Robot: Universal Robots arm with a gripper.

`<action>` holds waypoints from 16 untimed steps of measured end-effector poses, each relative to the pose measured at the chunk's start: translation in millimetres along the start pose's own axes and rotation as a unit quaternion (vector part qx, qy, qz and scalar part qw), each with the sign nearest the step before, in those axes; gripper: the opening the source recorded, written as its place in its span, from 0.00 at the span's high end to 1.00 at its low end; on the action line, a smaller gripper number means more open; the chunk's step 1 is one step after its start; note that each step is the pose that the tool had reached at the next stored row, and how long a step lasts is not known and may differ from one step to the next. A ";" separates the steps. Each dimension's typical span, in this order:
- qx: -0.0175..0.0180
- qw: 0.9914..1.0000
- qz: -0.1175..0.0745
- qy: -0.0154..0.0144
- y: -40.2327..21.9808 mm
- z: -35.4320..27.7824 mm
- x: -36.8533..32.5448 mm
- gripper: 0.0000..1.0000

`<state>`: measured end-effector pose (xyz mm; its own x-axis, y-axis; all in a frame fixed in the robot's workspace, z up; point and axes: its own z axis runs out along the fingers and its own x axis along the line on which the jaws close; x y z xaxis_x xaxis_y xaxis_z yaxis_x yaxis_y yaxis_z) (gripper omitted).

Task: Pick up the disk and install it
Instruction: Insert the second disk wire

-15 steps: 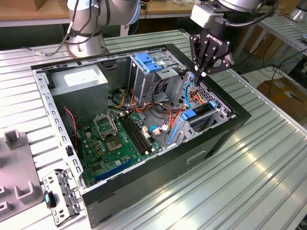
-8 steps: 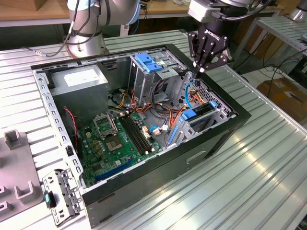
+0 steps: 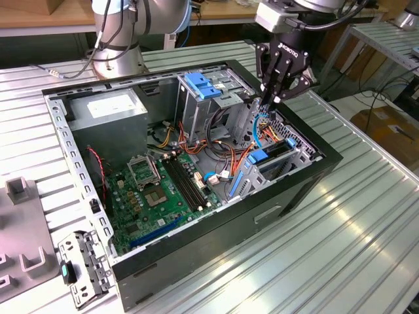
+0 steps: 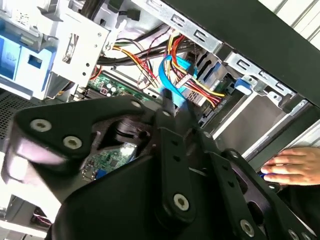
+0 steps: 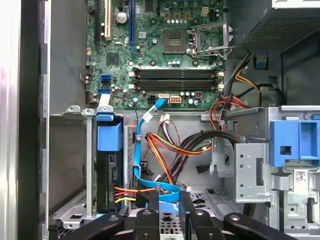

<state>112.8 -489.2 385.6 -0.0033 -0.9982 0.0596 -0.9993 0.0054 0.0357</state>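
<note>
My gripper [image 3: 268,102] hung low inside the open case [image 3: 327,160], at the exterior view's right, just above the drive bay. It was nearly closed, but I could not tell if it held something; its tip was lost among the cables. One blue flat cable [image 5: 141,150] ran right at the tip, and a bundle of orange, yellow and red wires [image 5: 167,150] lay just beside it.

The disk [image 5: 106,175] stood on its edge in the bay next to my gripper, under a blue clip [image 5: 109,137]. I saw only a dark narrow side of it; the label was hidden, and the bay wall covered the rest.

One hand [image 4: 295,167] rested at the outer edge of the case, cut off by the frame in the second wrist view.

Further away I counted one cage [image 3: 196,111] with a blue handle [image 3: 203,86], one board [image 3: 163,190] with four memory slots [image 5: 177,79], and one grey box [image 3: 108,110] in the far corner, partly behind the case wall.
</note>
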 end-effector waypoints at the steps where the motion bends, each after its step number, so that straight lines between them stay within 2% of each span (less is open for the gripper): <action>1: 0.000 1.000 0.000 0.006 0.0 0.0 0.0 0.70; 3: 0.000 1.000 0.001 0.024 0.0 0.0 0.0 0.70; 4: 0.000 0.999 0.001 0.032 0.0 0.0 -0.1 0.70; 5: 0.000 0.999 0.002 0.037 0.0 0.0 -0.4 0.70; 6: 0.000 0.999 0.003 0.048 0.0 0.0 -1.1 0.70; 7: 0.000 0.999 0.004 0.050 0.0 0.3 -2.6 0.70; 10: -0.001 0.999 0.009 0.050 -0.3 2.8 -10.3 0.70; 16: -0.001 0.999 0.017 0.051 -0.8 11.7 -11.3 0.70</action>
<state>113.2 -478.7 373.2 -0.0330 -0.9863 0.1616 -0.9986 0.0391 0.0347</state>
